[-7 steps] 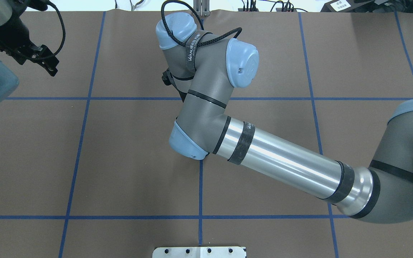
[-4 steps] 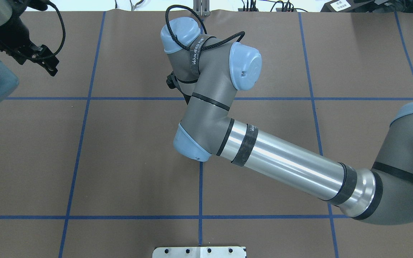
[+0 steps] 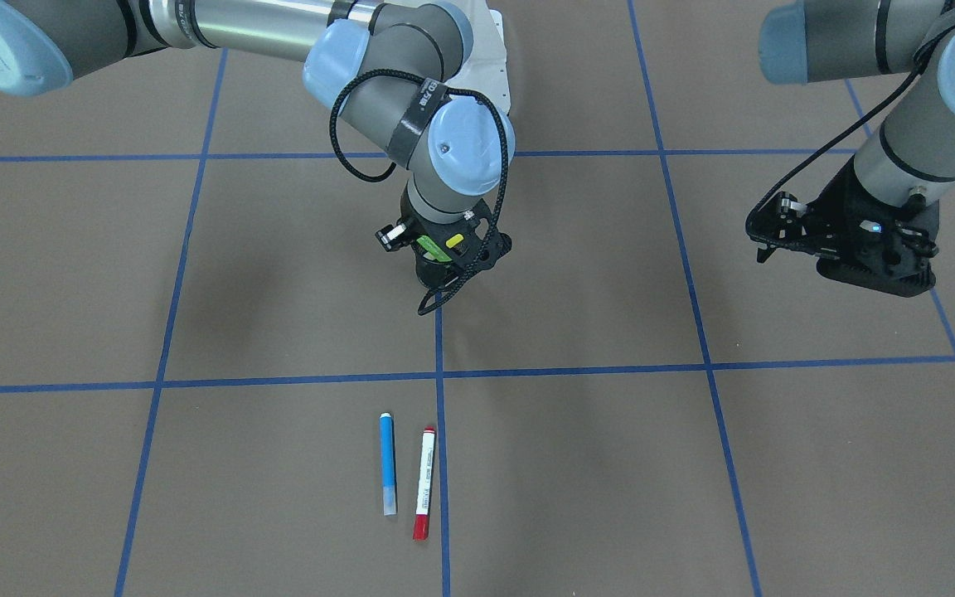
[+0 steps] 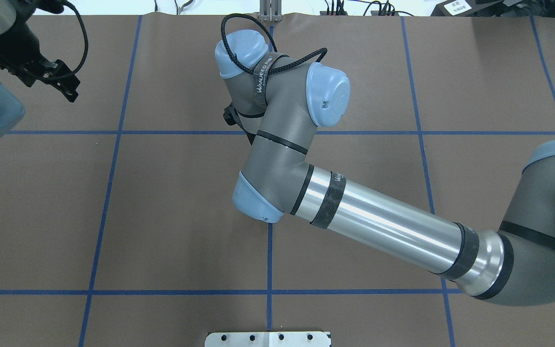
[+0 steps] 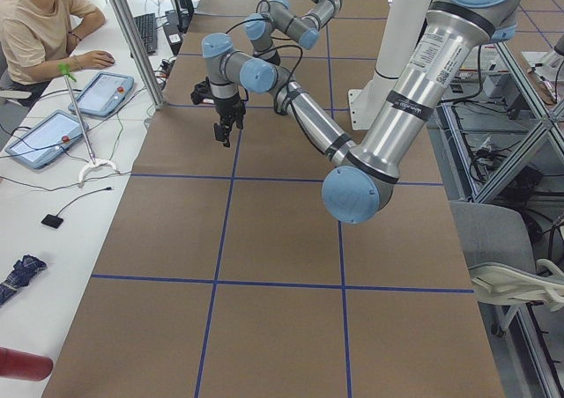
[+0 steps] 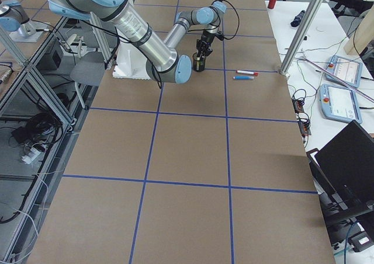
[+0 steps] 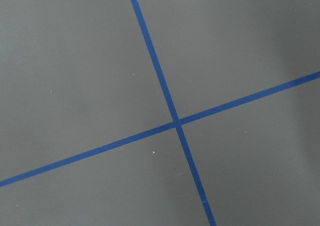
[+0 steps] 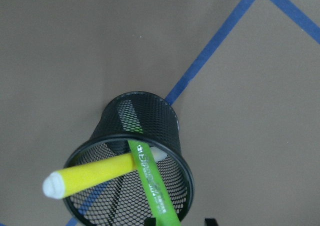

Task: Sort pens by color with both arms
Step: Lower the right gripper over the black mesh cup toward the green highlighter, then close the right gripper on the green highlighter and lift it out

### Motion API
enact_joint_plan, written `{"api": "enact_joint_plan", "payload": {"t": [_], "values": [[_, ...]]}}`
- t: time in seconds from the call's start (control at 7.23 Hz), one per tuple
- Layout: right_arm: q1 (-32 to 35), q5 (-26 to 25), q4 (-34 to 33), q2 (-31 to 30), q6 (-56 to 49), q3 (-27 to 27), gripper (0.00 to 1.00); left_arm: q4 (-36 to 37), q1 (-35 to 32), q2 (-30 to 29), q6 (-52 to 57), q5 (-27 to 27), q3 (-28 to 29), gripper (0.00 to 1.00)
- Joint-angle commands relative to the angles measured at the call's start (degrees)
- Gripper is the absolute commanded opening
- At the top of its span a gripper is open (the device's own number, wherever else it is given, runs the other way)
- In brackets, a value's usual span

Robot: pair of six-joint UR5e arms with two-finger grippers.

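A black mesh cup (image 8: 145,121) holds a yellow pen (image 8: 90,177) and a green pen (image 8: 150,178), both leaning. My right gripper (image 8: 180,222) hovers just above the cup, partly open, its fingertips either side of the green pen's upper end. The front-facing view shows this gripper (image 3: 443,264) over the cup on a blue tape line. A blue pen (image 3: 387,464) and a white-barrelled pen with red ends (image 3: 423,483) lie side by side on the table beyond it. My left gripper (image 3: 763,232) hangs open and empty far off to the side, above a bare tape crossing (image 7: 176,122).
Brown table cover with a blue tape grid (image 4: 113,132). The right arm's forearm (image 4: 383,221) stretches across the middle. A person sits at a side desk with tablets (image 5: 53,138). A laptop (image 6: 350,159) stands on the other side.
The right arm's wrist has shifted a little to the right over the cup, then eased slightly back. The left arm has not moved.
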Motion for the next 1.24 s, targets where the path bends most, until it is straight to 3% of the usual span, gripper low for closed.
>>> {"api": "enact_joint_plan", "payload": {"t": [0.0,0.55,0.83,1.11], "values": [[-0.2,0.0,0.0,-0.1,0.0,0.1,0.38,0.0,0.0,0.0,-0.1,0.0,-0.1,1.00],[-0.3,0.0,0.0,0.0,0.0,0.2,0.13,0.0,0.0,0.0,-0.1,0.0,-0.2,1.00],[-0.2,0.1,-1.4,0.1,0.0,1.7,0.07,0.0,0.0,-0.1,-0.2,0.0,-0.2,1.00],[-0.2,0.1,-6.6,0.3,-1.2,6.6,0.05,0.0,0.0,-0.1,-0.7,0.0,-1.1,1.00]]}}
